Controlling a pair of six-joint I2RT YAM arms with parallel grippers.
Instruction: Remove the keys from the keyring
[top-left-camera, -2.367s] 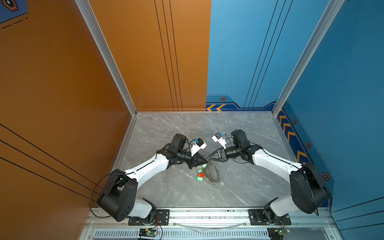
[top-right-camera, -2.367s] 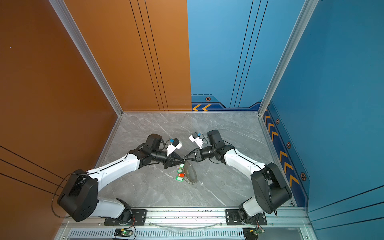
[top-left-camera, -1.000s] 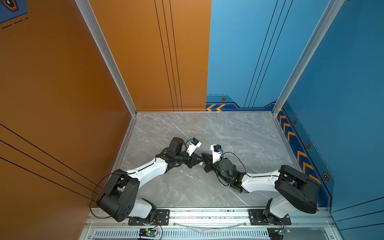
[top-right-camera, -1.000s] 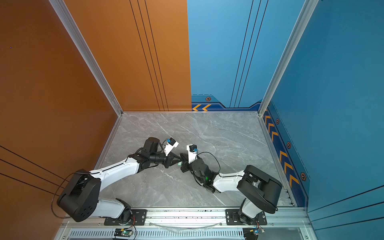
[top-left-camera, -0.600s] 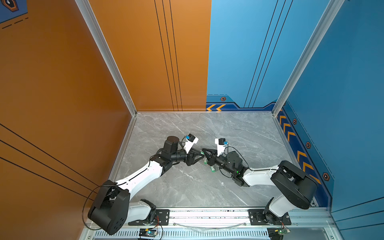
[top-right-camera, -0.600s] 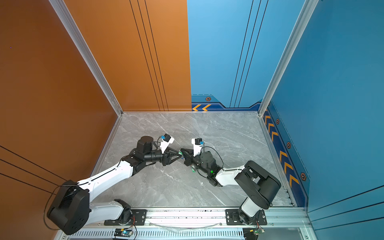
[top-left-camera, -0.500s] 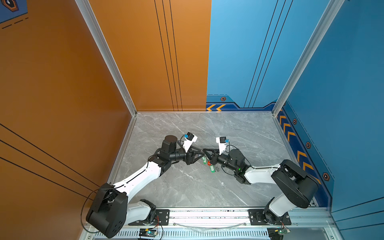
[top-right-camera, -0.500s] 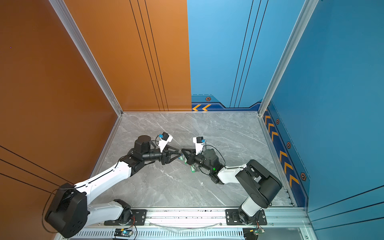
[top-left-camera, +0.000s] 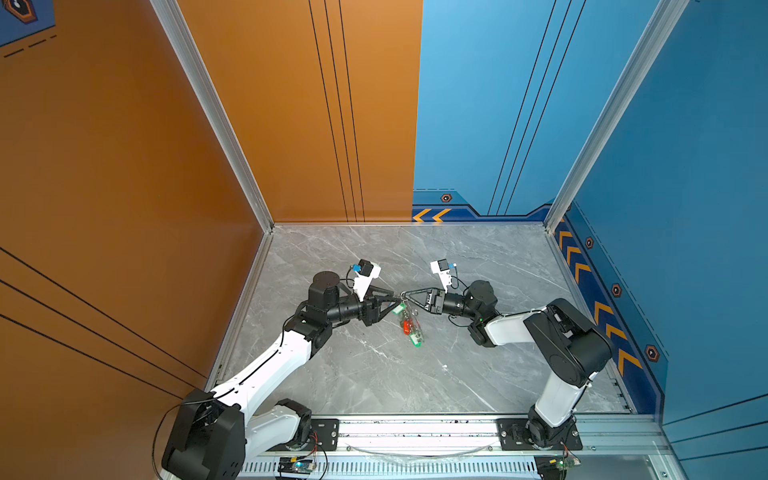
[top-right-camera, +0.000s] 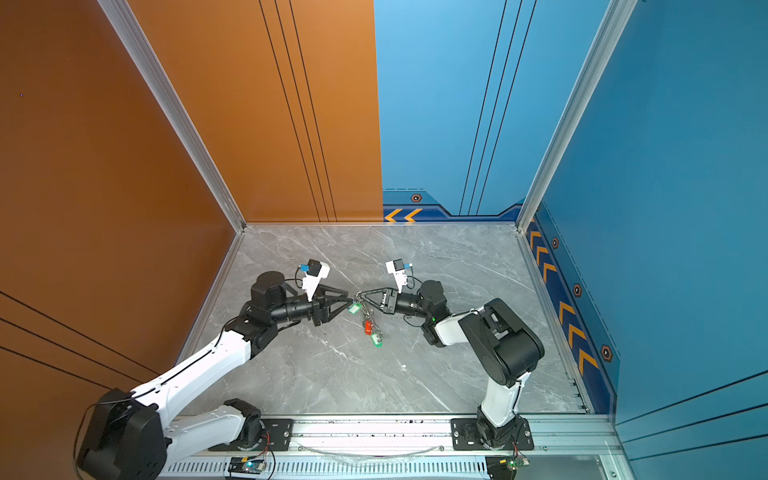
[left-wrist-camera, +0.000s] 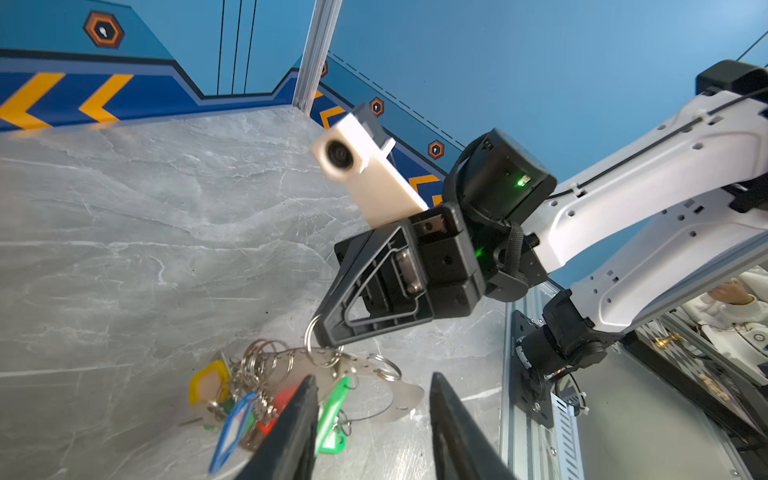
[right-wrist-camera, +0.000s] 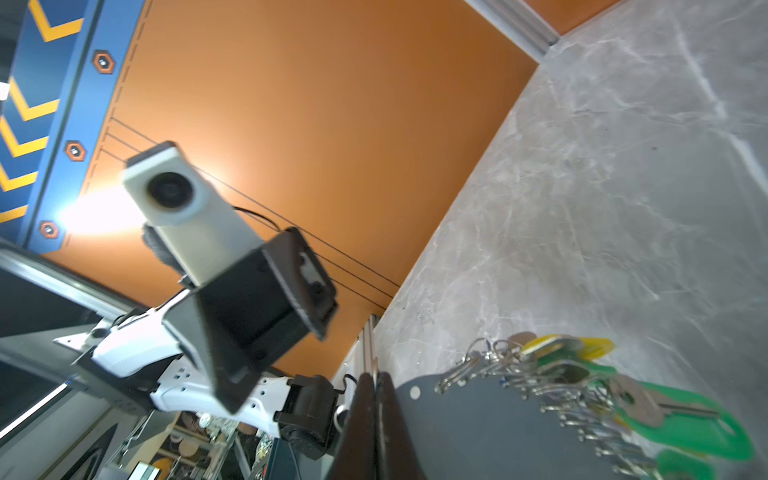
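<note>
My right gripper (top-left-camera: 403, 296) (left-wrist-camera: 322, 337) (right-wrist-camera: 376, 376) is shut on a small silver ring at the edge of the flat grey keyring (left-wrist-camera: 401, 395) (right-wrist-camera: 478, 415) and holds it up off the marble. The keys (top-left-camera: 409, 326) (top-right-camera: 369, 326) hang from it in a bunch, with yellow (left-wrist-camera: 208, 380), blue (left-wrist-camera: 230, 428), red and green (left-wrist-camera: 332, 409) tags. My left gripper (top-left-camera: 397, 299) (top-right-camera: 351, 300) (left-wrist-camera: 372, 380) faces the right one tip to tip and stands open. The keyring's edge and the green tag show just beyond its fingertips. Nothing is between them.
The grey marble tabletop (top-left-camera: 374, 374) is walled in orange on the left and blue at the back and right. A metal rail (top-left-camera: 415, 428) with both arm bases runs along the front edge. Each arm's white wrist camera (left-wrist-camera: 345, 156) (right-wrist-camera: 174, 195) stands close to the other.
My left gripper has opened from shut. Both grippers have moved toward the back of the table, and the right arm has drawn in from the right wall, with the keyring still in its gripper.
</note>
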